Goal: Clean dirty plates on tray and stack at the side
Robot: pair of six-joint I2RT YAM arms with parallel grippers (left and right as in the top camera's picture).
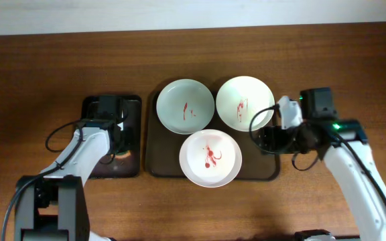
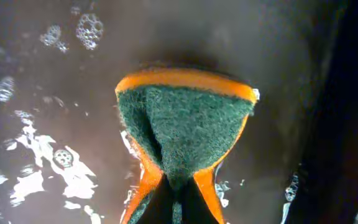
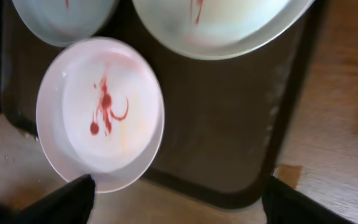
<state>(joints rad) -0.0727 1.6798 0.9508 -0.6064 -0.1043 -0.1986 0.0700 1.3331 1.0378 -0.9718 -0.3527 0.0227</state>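
Note:
Three plates lie on the dark brown tray, each with red smears: back left, back right, front. My right gripper is open and empty, above the tray's right edge beside the back right plate. In the right wrist view its open fingers frame the tray's corner, with the front plate by the left finger. My left gripper is over the black tray. It is shut on a green-orange sponge, pinching it into a fold.
The black tray's floor is wet, with soap bubbles. The sponge is hidden under the left gripper in the overhead view. Bare wood-grain tabletop lies around both trays. Arm cables hang near both grippers.

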